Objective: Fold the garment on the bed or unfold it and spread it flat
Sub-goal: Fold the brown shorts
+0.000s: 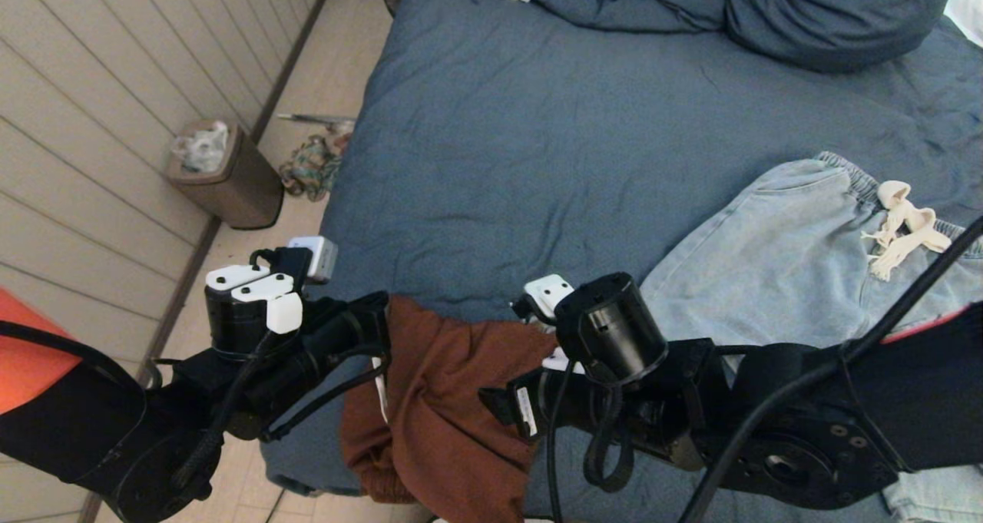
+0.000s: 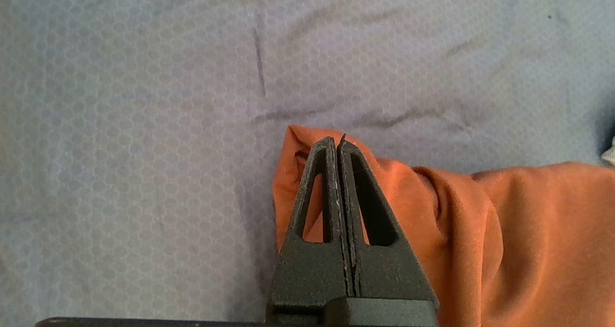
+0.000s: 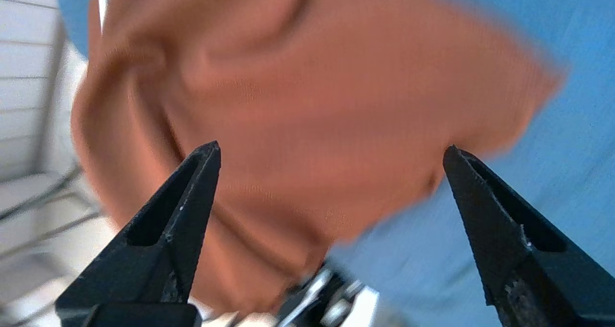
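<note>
At the near edge of the bed [image 1: 491, 139], in the head view, a rust garment [image 1: 438, 400] lay bunched and partly draped over the side, between the two arms. The left gripper [image 1: 378, 316] sat at its left corner, the right gripper [image 1: 503, 412] low over its right part — likely to take a second hold for spreading. Pale jeans [image 1: 776, 254] lay just to the right; beyond the garment the cover was open and wide, good room to spread it.

In the left wrist view, the left gripper [image 2: 336, 144] had its fingers pressed together on the garment's [image 2: 504, 231] corner fold, apparently pinning or pinching it.

In the right wrist view, the right gripper [image 3: 331, 151] stood spread wide and empty — the garment [image 3: 307, 101] lay beyond its tips, its hem toward the floor side.
</note>
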